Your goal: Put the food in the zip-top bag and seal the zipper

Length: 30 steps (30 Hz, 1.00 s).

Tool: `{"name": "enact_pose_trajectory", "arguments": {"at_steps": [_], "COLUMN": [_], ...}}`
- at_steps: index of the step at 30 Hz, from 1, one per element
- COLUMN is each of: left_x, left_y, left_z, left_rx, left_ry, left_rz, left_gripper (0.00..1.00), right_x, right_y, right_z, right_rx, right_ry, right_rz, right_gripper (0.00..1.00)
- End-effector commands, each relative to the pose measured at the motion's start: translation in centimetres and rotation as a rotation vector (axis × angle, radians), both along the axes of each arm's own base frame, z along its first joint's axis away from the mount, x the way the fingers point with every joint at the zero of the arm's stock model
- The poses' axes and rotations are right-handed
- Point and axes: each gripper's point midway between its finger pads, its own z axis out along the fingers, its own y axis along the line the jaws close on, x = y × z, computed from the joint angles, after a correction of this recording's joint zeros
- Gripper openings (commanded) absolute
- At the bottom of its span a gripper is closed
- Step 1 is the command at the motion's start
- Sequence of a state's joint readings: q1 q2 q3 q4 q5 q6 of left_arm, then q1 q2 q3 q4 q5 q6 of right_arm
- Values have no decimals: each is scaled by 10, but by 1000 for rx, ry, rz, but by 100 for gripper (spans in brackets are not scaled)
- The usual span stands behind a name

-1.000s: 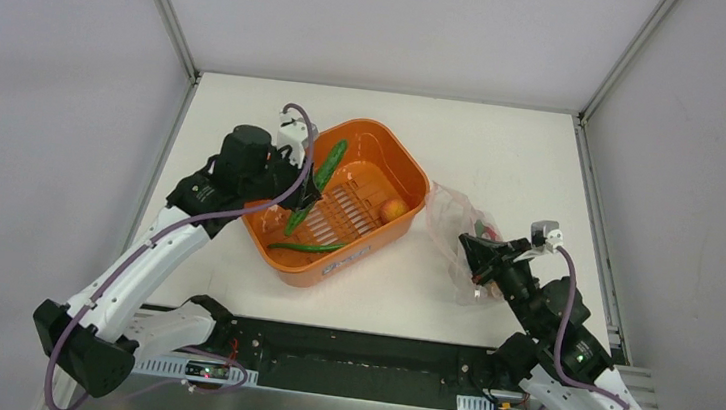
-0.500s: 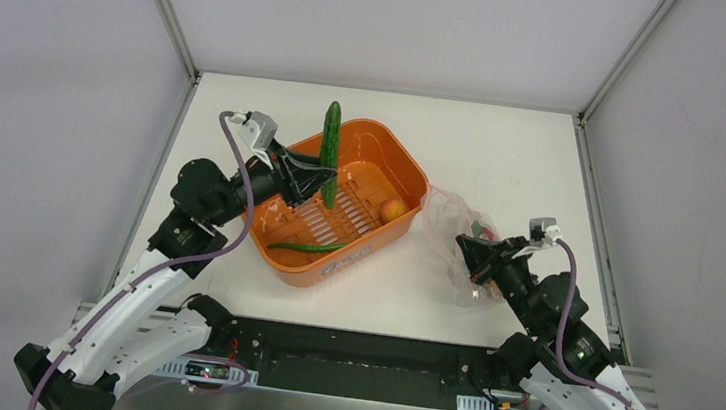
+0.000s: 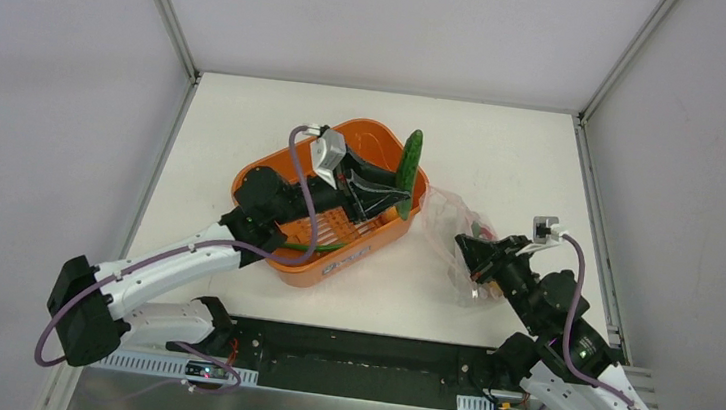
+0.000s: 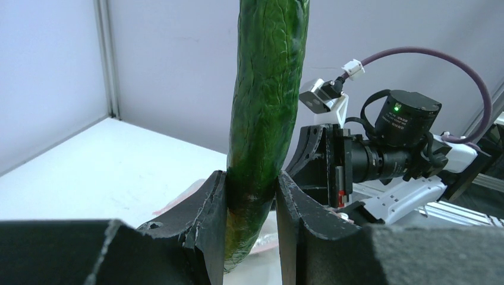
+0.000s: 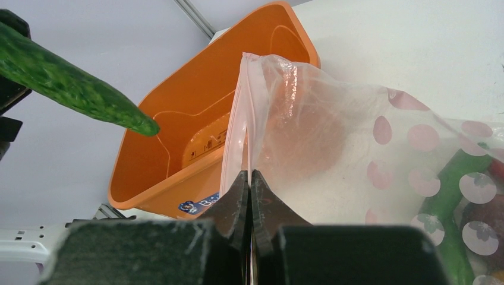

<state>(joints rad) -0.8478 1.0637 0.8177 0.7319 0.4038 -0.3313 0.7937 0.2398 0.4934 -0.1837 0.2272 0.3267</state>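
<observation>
Standing nearly upright over the right rim of the orange tub [image 5: 172, 136], a long green vegetable [image 4: 270, 101] is clamped in the jaws of the left gripper [image 4: 251, 208]. The zip-top bag [image 5: 333, 136], lying just right of the tub with more food [image 5: 446, 196] inside, is pinched at its pink zipper [image 5: 235, 119] edge by the closed right gripper [image 5: 250, 185].

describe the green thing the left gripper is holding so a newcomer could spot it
Find the orange tub on the white table. Over its far right corner, the left gripper clamps a long dark green vegetable near its lower end, sticking up into the air. The other, slimmer green one lies flat on the tub floor.
</observation>
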Motion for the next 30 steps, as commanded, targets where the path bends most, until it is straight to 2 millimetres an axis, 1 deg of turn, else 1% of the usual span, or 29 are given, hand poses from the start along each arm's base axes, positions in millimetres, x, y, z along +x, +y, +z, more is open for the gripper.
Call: {"name": "enact_pose_trajectory", "arguments": {"at_steps": [1, 6, 8, 11, 12, 16, 18, 21, 24, 26, 27, 28, 30], "left_x": [-17, -23, -25, -20, -18, -6, -5, -4, 0, -1, -1, -2, -4], "left_y": [-10, -38, -49, -64, -68, -83, -90, -100, -107, -109, -110, -110, -110], "left_z": [55, 57, 53, 36, 29, -3, -9, -19, -30, -36, -38, -40, -42], "left_rx": [-164, -179, -168, -130, -114, -24, -13, 1, 39, 66, 79, 92, 116], "left_ry": [-203, -233, -238, -224, -222, -201, -187, -182, -181, -188, -191, -193, -204], "left_rz": [-70, -151, -182, -202, -201, -197, -210, -211, -198, -193, -194, -194, -191], "left_gripper": [3, 4, 5, 5, 7, 10, 10, 13, 22, 23, 25, 28, 40], "right_x": [-2, -4, -4, -3, -3, -10, -14, -15, -15, -15, -14, -14, -13], "right_y": [3, 0, -2, -7, -9, -12, -13, -14, -16, -18, -18, -18, -19], "right_z": [25, 30, 33, 36, 38, 61, 72, 81, 84, 83, 82, 81, 79], "right_rx": [82, 102, 113, 137, 147, 213, 232, 235, 228, 223, 223, 223, 220], "right_ry": [-14, -18, -21, -27, -29, -61, -81, -80, -71, -67, -66, -65, -63], "right_rz": [10, 3, -6, -32, -36, -27, -9, -10, -21, -27, -29, -34, -42], "right_gripper": [0, 0, 0, 0, 0, 0, 0, 0, 0, 0, 0, 0, 0]}}
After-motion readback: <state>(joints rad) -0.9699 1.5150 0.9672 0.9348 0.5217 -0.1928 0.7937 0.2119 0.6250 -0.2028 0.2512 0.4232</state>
